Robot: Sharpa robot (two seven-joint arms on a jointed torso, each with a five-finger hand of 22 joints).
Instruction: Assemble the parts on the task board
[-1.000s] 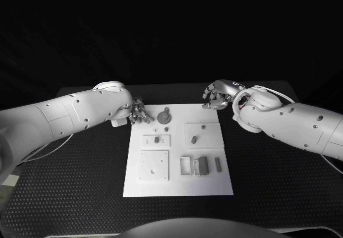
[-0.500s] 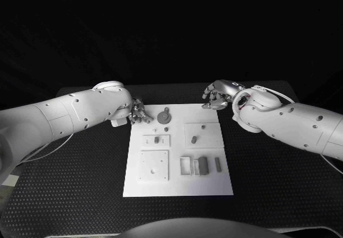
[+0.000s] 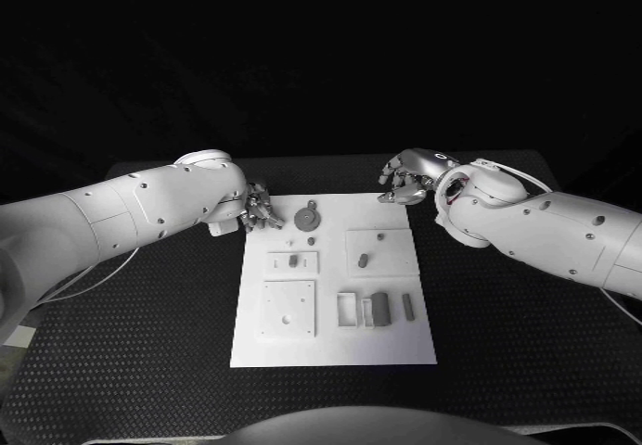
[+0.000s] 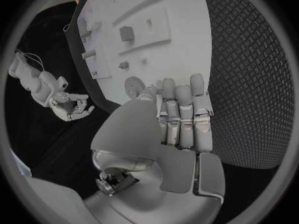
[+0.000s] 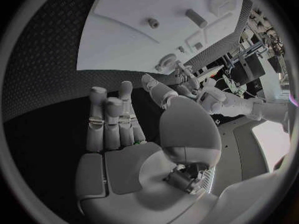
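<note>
Left fingers (image 4: 181, 114): you see them straight and lying side by side, nothing between them, tips over the board's far-left edge, near the disc.
Left hand (image 3: 257, 209): empty, at about 10 o'clock from the board's centre.
Right fingers (image 5: 112, 119): loosely bent and slightly apart, holding nothing, over the black table.
Right hand (image 3: 405, 178): empty, at about 1 o'clock, just off the board's far-right corner.
Disc (image 3: 309, 220): a round grey part, flat on the board near its far edge, at 12 o'clock, just beside the left fingertips; you cannot tell whether they touch it.
Board (image 3: 333, 348): white plate in the middle of the table.
Parts: your other small grey pieces sit in the raised blocks, except one on the board near the disc; a bar (image 3: 380, 309) lies on the board beside the trays at 4 o'clock.
Table (image 3: 508, 352): black, textured.
</note>
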